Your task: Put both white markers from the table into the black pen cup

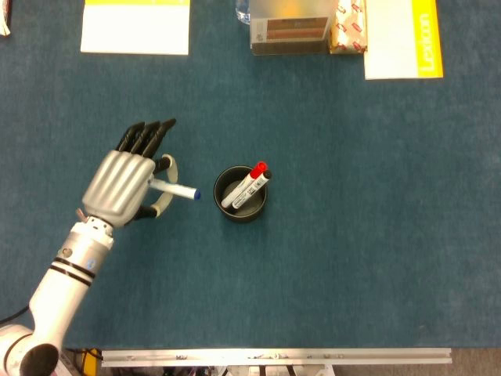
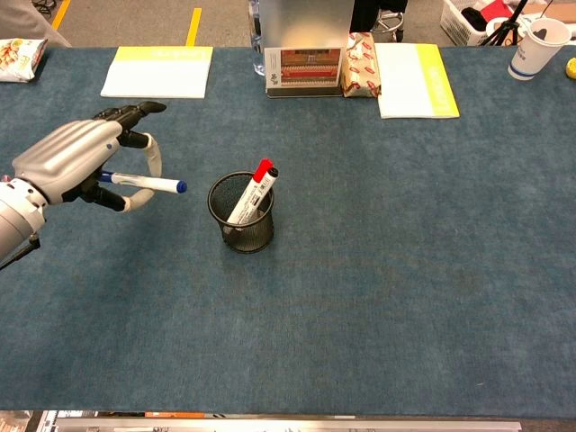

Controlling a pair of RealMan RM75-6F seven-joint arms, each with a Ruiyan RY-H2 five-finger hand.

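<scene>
1. White marker (image 2: 144,183) with a blue cap is pinched in the left hand (image 1: 125,184), lifted off the table just left of the black pen cup (image 2: 241,214); the right hand is out of view.
2. One red-capped marker (image 2: 251,192) stands in the cup.
3. Best approach, probably: carry it over the rim, tip it cap-down, then release.

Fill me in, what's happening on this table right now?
The left robot hand holds a white marker with a blue cap above the table, beside the black pen cup but not yet over it. The cup already holds a marker with a red cap. The right robot hand is out of view.
</scene>
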